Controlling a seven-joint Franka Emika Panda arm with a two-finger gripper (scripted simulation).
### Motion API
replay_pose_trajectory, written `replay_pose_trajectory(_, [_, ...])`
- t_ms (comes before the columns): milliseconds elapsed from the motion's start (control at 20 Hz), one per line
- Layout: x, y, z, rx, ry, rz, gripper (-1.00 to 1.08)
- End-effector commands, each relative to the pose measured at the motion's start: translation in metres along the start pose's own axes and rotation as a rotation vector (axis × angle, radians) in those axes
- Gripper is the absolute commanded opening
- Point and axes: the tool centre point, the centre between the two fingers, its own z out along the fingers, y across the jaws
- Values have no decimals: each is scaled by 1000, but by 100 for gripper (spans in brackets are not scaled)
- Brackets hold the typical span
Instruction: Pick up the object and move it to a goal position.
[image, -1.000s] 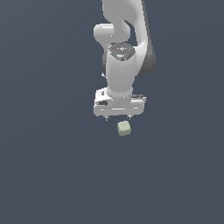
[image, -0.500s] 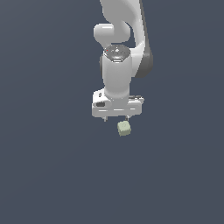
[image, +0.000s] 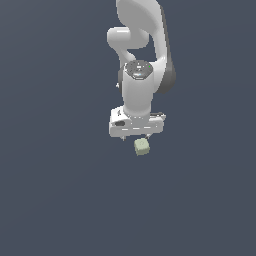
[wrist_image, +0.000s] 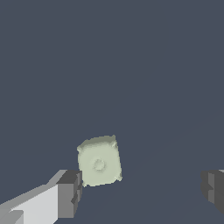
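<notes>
The white, glossy Franka arm (image: 142, 65) reaches down from the top of the exterior view, slightly right of centre, and ends in a broad white gripper (image: 136, 136) whose body sits just above the middle of the frame; its short dark fingertips barely show beneath it. The small pale greenish-beige cube with rounded edges (image: 142, 146) lies on the flat slate-grey floor (image: 55, 190) just below the gripper's body, near the centre of the frame, turned a little askew. In the wrist view the cube (wrist_image: 99, 161) appears in the lower middle, with a faint round mark on its upper face; one dark grey finger pad (wrist_image: 70, 194) stands just beside one of its corners, and the other pad (wrist_image: 214, 189) is well apart at the frame's right edge; the jaws are spread wide and hold nothing.
</notes>
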Motion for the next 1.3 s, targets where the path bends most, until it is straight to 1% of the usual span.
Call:
replay_pose_trajectory(0, [-6, -8, 16, -4, -8, -35, 100])
replay_pose_trajectory(250, [-21, -28, 52, -10, -25, -117, 100])
replay_pose_trajectory(500, [-30, -38, 71, -11, -33, -163, 100])
replay_pose_trajectory(900, [-31, -39, 78, -11, -35, -166, 100])
replay_pose_trajectory(1250, [-34, -39, 110, -11, -35, -169, 100])
